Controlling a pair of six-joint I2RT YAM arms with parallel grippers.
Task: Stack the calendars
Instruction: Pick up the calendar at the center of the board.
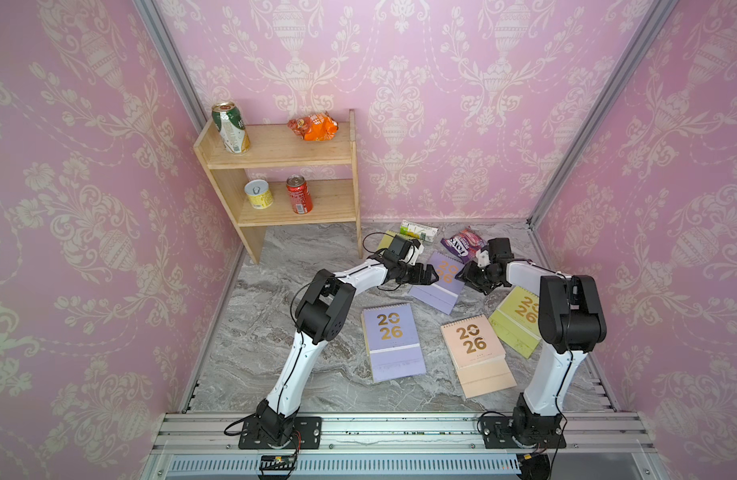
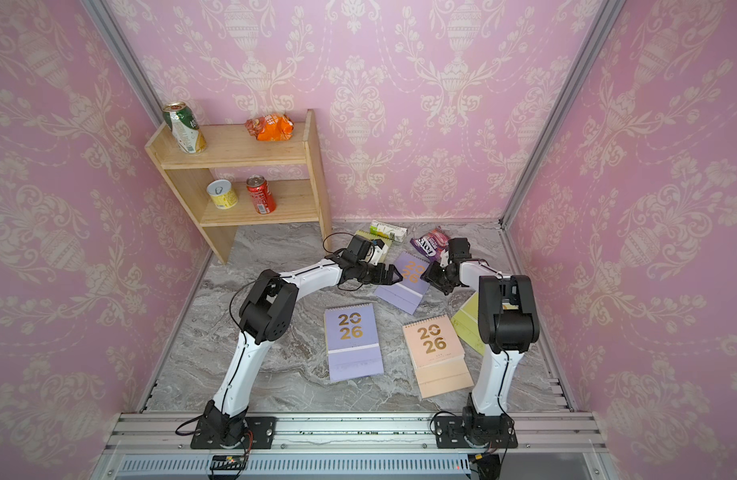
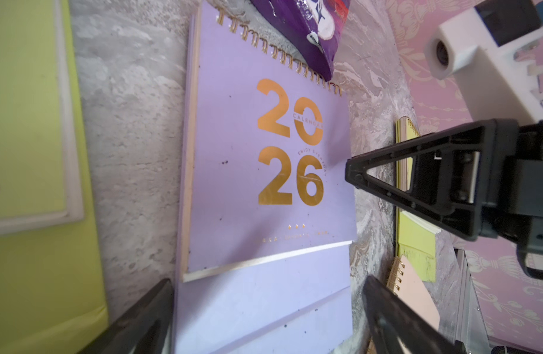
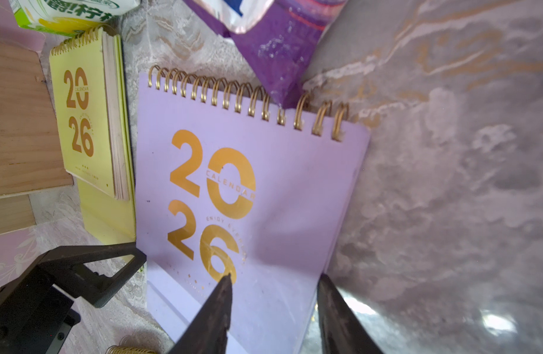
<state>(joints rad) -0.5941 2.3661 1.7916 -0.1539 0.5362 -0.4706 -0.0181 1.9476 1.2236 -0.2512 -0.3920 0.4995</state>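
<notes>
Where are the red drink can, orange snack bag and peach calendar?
Red drink can (image 1: 299, 195), in a top view: label.
Orange snack bag (image 1: 313, 126), in a top view: middle.
Peach calendar (image 1: 473, 338), in a top view: cover.

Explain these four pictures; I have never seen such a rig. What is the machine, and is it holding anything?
Two robot arms stand on a rail at the table's front. Two pictures look down from overhead; two come from cameras on the arms' wrists. On the marble tabletop lie spiral-bound 2026 calendars: far lilac calendar, near lilac calendar, peach calendar, right yellow-green calendar, back yellow-green calendar. There are also a purple snack packet and a green-white carton; a wooden shelf holds cans. The left gripper is wide open, the right gripper partly open, both at the far lilac calendar; neither seems to hold anything.
</notes>
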